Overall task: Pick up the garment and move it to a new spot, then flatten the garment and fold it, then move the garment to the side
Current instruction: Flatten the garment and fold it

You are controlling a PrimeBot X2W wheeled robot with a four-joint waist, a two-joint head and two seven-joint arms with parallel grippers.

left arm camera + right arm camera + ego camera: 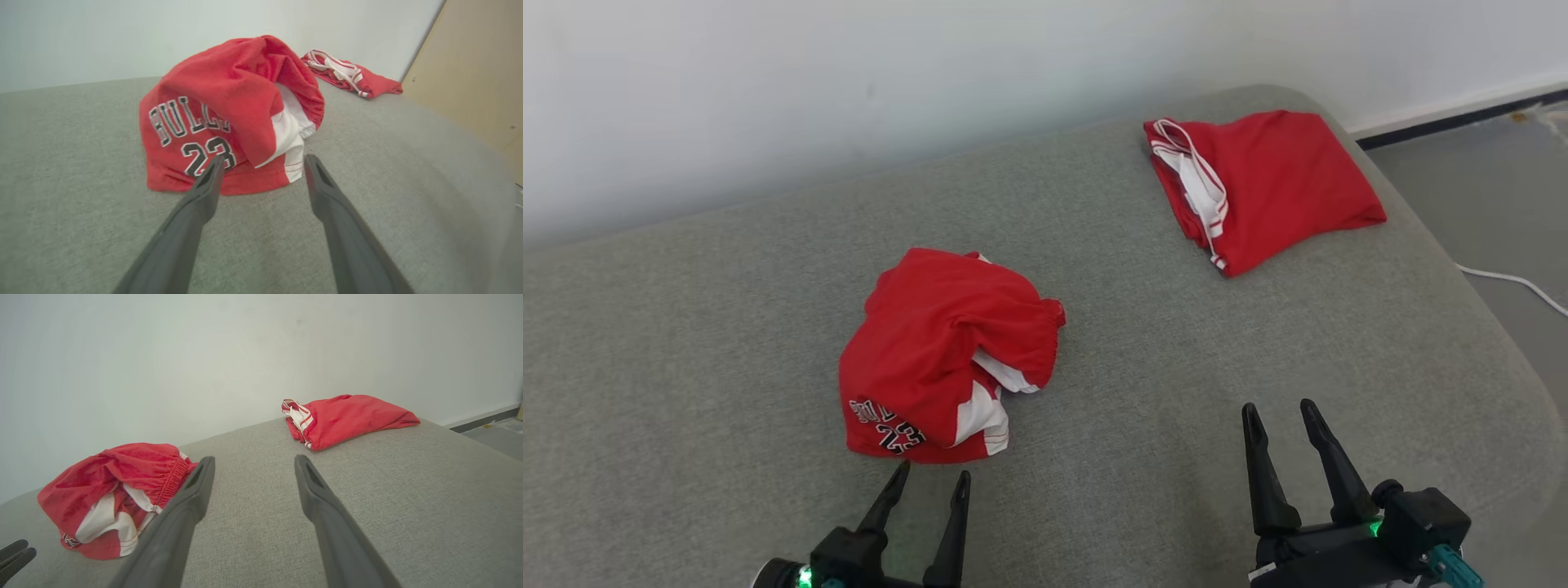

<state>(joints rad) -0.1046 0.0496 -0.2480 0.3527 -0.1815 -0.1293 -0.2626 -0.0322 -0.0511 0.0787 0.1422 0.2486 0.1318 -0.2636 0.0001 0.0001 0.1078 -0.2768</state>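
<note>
A crumpled red garment (943,351) with white panels and the number 23 lies bunched on the grey cushion (727,343). It also fills the middle of the left wrist view as the garment (229,110) and sits low left in the right wrist view as the garment (118,490). My left gripper (931,478) is open, fingertips just short of the garment's near hem, nothing between them. My left gripper (263,161) points at that hem. My right gripper (1281,410) is open over bare cushion to the garment's right; my right gripper (251,461) holds nothing.
A second red garment (1258,184), folded with white trim showing, lies at the cushion's far right corner. A pale wall runs behind the cushion. Grey floor (1494,204) with a white cable (1515,282) lies past the cushion's right edge.
</note>
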